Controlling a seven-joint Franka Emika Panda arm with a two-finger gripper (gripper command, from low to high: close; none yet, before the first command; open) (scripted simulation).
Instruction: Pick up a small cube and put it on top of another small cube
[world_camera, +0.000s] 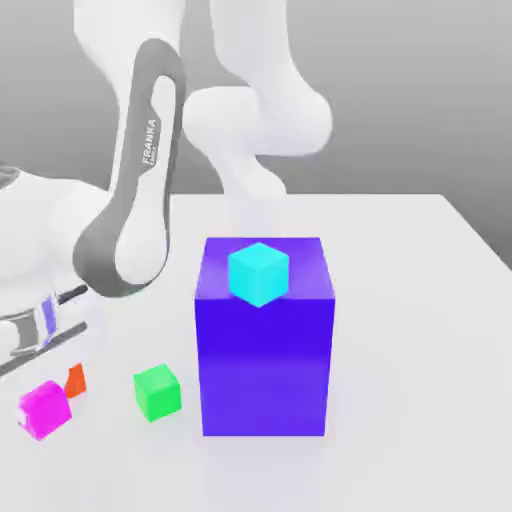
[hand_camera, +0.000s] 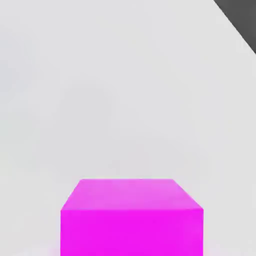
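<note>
The small orange-red cube (world_camera: 75, 380) sits on the white table at the exterior view's left, partly hidden behind a magenta cube (world_camera: 45, 408). My gripper (world_camera: 40, 378) hangs low over the magenta cube, under the grey and white arm. In the hand view the magenta cube (hand_camera: 131, 215) is very close and centred under the hand, and the gripper is not shut on it. The orange-red cube stands just beside it, free of the gripper.
A green cube (world_camera: 157, 391) stands to the right of the orange-red one. A big blue-violet block (world_camera: 265, 350) rises mid-table with a cyan cube (world_camera: 258, 273) on top. The arm's links (world_camera: 140, 170) lean over the table's left side. A table edge (hand_camera: 237, 22) shows in the hand view.
</note>
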